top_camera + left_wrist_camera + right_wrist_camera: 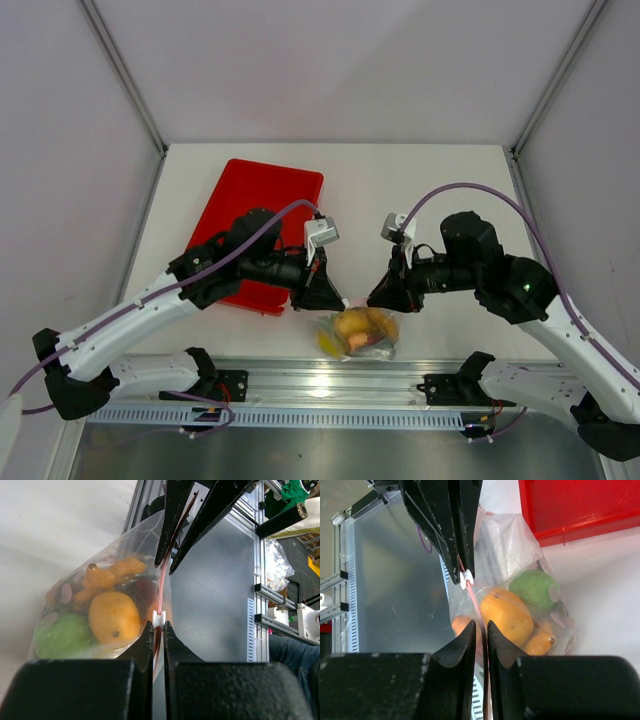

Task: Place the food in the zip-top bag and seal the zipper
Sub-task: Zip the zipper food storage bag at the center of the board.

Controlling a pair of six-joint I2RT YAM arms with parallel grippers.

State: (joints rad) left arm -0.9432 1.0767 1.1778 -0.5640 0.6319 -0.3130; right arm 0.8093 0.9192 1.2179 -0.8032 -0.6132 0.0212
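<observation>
- Bag (357,335) up at near bench (430,180) edge, held by its mouth between both grippers; food inside, mango (114,617) and lime (62,635) clearest.
- Left gripper (158,627): jaws pinched almost closed on zipper (161,592), right at white slider (158,618).
- Right gripper (481,627): jaws slightly open, closing on same strip, further along.
- Likely step: running slider along to seal.
- Anchor with right, no slip.
- Pull left straight along strip line, strip taut, no twist.
- Watch for film bunching into track; mango close under zipper.
- Can't tell how much is sealed.
</observation>
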